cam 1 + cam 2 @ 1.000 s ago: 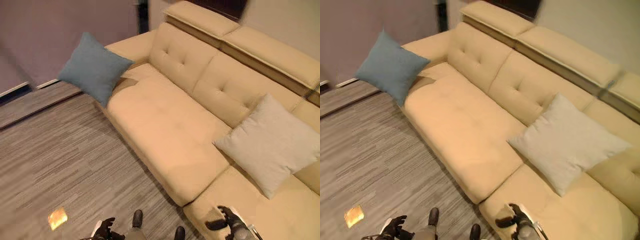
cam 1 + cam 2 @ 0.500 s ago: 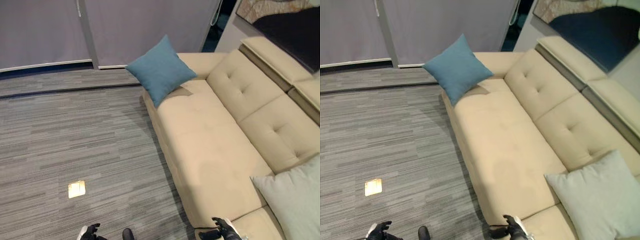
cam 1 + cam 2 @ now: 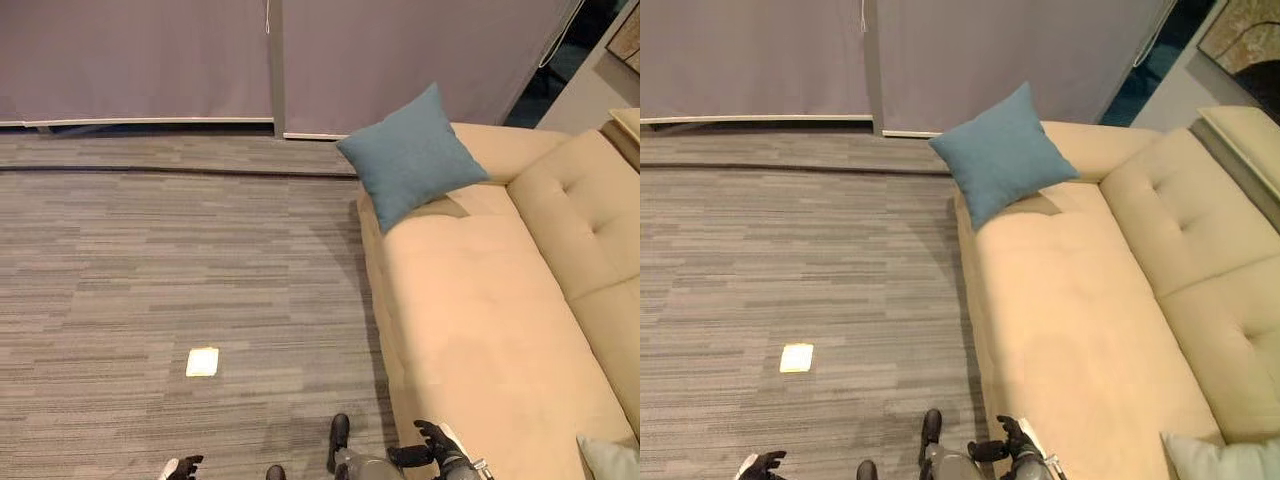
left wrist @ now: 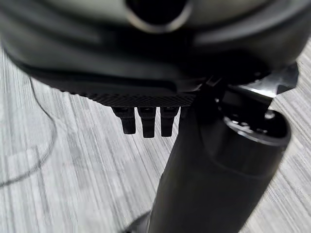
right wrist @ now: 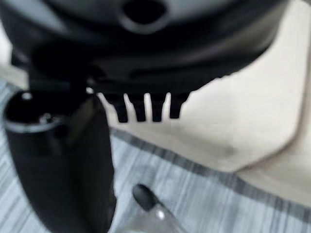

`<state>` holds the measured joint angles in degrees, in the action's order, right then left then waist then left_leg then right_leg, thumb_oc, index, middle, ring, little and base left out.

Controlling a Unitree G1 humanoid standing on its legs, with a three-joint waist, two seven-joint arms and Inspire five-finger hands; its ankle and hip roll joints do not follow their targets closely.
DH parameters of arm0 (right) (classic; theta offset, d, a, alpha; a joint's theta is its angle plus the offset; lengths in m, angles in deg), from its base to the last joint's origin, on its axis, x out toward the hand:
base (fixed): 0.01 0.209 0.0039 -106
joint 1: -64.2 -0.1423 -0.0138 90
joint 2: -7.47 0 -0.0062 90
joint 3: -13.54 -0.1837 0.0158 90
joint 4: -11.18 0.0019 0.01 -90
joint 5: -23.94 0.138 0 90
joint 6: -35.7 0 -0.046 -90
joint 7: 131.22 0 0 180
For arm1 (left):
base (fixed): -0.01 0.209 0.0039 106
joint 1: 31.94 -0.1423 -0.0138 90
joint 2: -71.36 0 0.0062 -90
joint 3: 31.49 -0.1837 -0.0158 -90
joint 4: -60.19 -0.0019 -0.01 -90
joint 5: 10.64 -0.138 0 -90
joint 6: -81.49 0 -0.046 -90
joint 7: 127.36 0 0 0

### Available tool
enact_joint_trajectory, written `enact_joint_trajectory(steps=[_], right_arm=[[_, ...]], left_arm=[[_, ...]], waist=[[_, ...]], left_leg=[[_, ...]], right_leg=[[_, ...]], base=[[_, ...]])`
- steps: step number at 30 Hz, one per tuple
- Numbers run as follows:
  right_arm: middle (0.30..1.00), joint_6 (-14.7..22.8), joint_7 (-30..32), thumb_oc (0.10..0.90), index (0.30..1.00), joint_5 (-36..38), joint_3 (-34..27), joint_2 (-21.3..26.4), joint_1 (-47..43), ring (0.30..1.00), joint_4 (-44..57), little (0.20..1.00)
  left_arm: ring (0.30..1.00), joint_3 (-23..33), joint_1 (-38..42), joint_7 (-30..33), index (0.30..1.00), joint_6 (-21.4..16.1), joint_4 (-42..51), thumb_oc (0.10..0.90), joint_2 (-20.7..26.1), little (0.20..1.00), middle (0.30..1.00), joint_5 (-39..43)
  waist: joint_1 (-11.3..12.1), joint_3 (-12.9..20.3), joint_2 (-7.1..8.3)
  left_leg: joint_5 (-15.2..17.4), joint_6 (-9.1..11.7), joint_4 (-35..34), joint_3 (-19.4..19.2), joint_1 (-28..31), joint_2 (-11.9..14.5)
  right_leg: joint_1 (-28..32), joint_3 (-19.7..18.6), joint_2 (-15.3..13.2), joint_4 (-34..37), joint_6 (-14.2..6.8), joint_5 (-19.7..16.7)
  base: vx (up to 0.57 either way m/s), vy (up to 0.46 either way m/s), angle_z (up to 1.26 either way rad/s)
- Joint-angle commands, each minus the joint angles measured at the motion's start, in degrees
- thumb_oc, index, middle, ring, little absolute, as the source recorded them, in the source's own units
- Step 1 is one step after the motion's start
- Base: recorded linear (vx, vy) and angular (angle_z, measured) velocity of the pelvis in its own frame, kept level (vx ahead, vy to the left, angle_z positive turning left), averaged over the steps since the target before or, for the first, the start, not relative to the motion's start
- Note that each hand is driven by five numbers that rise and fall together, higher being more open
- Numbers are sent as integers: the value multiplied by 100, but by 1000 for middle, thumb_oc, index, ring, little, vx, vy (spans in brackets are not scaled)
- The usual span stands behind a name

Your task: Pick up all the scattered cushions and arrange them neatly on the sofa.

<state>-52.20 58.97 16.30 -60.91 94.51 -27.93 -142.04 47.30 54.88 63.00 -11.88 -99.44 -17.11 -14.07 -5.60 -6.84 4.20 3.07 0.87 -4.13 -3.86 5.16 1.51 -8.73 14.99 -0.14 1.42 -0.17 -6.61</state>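
Observation:
A blue cushion (image 3: 410, 152) leans upright on the far end of the beige sofa (image 3: 470, 300), against its armrest. A corner of a pale grey cushion (image 3: 1220, 462) lies on the sofa seat nearest me, at my right. My left hand (image 3: 185, 465) hangs low over the carpet, open and empty, its fingers (image 4: 143, 119) straight and relaxed. My right hand (image 3: 432, 456) hangs by the sofa's front edge, also open with nothing in it; past its fingers (image 5: 146, 107) shows the sofa's seat (image 5: 243, 111).
Grey striped carpet (image 3: 150, 270) stretches to the left of the sofa. A small pale square (image 3: 202, 361) lies flat on it. Grey wall panels (image 3: 150, 60) close the far side, with a dark gap beyond the sofa's end.
The camera has swung left: sofa and pale cushion slid toward the picture's right edge and more carpet shows. Neither cushion has moved on the sofa. Both hands stay low and empty.

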Motion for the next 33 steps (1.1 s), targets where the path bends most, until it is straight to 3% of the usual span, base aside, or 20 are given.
enact_joint_trajectory(steps=[1,2,3,4,5,6,8,9,11,13,14,16,18,21,23,24,25,29,31,33], right_arm=[[900,104,106,800,900,22,-3,300,15,900,-46,900],[900,106,112,800,900,6,-3,314,18,900,-27,900],[900,91,133,800,900,-15,21,366,-14,900,10,900],[900,90,145,800,900,2,24,375,-26,900,7,900],[900,80,153,800,900,57,41,390,-38,900,0,900],[900,60,151,800,900,50,64,385,-67,900,-4,900],[900,57,154,800,900,48,73,383,-77,900,-1,900],[900,70,169,800,900,54,113,370,-67,900,58,900],[900,84,164,800,900,-12,101,330,-60,900,34,900],[900,70,175,800,900,-69,143,244,-111,900,-7,900],[900,70,175,800,900,-70,142,244,-113,900,-8,900],[900,91,168,800,900,-46,166,190,-178,900,41,900],[900,86,159,800,900,-20,211,181,-264,900,96,900],[900,112,159,800,900,44,194,187,-340,900,273,900],[900,107,142,800,900,79,213,275,-422,900,321,900],[900,106,142,800,900,79,215,278,-421,900,321,900],[900,82,120,800,900,65,205,365,-468,900,382,900],[900,98,135,800,900,35,213,417,-408,900,412,900],[900,85,121,800,900,12,142,481,-226,900,348,900],[900,84,130,800,900,34,88,485,-134,900,306,900]], left_arm=[[900,-12,243,35,900,-147,135,800,136,900,900,-195],[900,-11,236,44,900,-151,162,800,120,900,900,-178],[900,-24,281,85,900,-145,256,800,131,900,900,-129],[900,-26,320,108,900,-146,290,800,137,900,900,-83],[900,-38,358,111,900,-146,355,800,182,900,900,-9],[900,-45,345,94,900,-132,373,800,203,900,900,-12],[900,-43,332,82,900,-128,373,800,221,900,900,-26],[900,-15,276,108,900,-131,352,800,248,900,900,21],[900,-7,239,89,900,-121,278,800,206,900,900,2],[900,-34,218,98,900,-108,243,800,203,900,900,-51],[900,-34,220,98,900,-108,242,800,203,900,900,-51],[900,-62,253,112,900,-100,266,800,227,900,900,-46],[900,-30,299,127,900,-98,308,800,275,900,900,31],[900,35,361,160,900,-107,348,800,321,900,900,167],[900,97,351,152,900,-97,291,800,280,900,900,290],[900,98,350,153,900,-98,290,800,278,900,900,290],[900,145,413,141,900,-84,161,800,233,900,900,197],[900,70,427,141,900,-125,166,800,169,900,900,94],[900,-8,359,102,900,-132,198,800,76,900,900,57],[900,-80,337,97,900,-135,217,800,33,900,900,17]], waist=[[-225,82,156],[-223,53,168],[-169,-51,265],[-148,-84,312],[-112,-113,367],[-76,-73,403],[-46,-50,411],[160,-49,311],[175,0,223],[166,29,205],[168,41,198],[136,23,165],[129,-23,123],[138,-71,60],[-3,-24,78],[-7,-36,70],[-214,-86,119],[-292,-79,136],[-353,54,103],[-434,113,39]], left_leg=[[587,200,762,-501,-243,-426],[517,329,1197,-508,-379,-414],[304,545,2186,-556,-860,-311],[244,601,2608,-624,-1074,-244],[259,539,2968,-849,-1447,48],[416,380,2672,-987,-1584,196],[440,321,2422,-978,-1626,230],[-449,469,1208,-576,-1986,393],[-523,442,705,-468,-1781,315],[-474,284,446,-526,-1404,97],[-483,285,445,-527,-1422,105],[-406,146,283,-604,-1164,8],[-322,10,233,-695,-994,-18],[-118,-98,216,-825,-734,-20],[122,-86,154,-768,-383,-149],[133,-82,155,-762,-365,-140],[398,-29,149,-632,-12,-327],[654,-46,351,-536,140,-444],[822,79,651,-490,227,-421],[669,318,1060,-515,180,-302]], right_leg=[[141,-464,-241,-496,-693,612],[236,-477,-247,-454,-655,627],[369,-518,-317,-426,-575,672],[427,-511,-345,-406,-526,704],[502,-456,-380,-402,-463,812],[597,-452,-401,-376,-484,904],[665,-482,-395,-357,-507,958],[1006,-696,-269,-328,-569,1168],[1048,-751,-261,-457,-619,1250],[824,-852,-400,-1215,-754,1022],[807,-854,-392,-1208,-752,1009],[499,-983,-495,-1928,-872,678],[258,-882,-638,-2527,-937,346],[1,-671,-857,-3051,-932,250],[-439,-534,-595,-2095,-826,552],[-414,-525,-587,-2084,-824,556],[-733,-359,-499,-775,-955,213],[-615,-392,-466,-533,-932,202],[-399,-423,-393,-561,-803,230],[-221,-399,-317,-469,-714,274]], base=[[307,-72,27],[184,-77,38],[151,-88,56],[187,-109,33],[242,-60,5],[295,-23,-13],[344,103,-10],[531,259,-19],[472,271,-47],[279,260,-56],[224,239,-26],[179,184,-47],[192,175,-37],[283,146,-5],[480,68,-41],[595,-44,-28],[598,-52,-2],[320,-43,15],[315,-79,26],[233,-97,55]])
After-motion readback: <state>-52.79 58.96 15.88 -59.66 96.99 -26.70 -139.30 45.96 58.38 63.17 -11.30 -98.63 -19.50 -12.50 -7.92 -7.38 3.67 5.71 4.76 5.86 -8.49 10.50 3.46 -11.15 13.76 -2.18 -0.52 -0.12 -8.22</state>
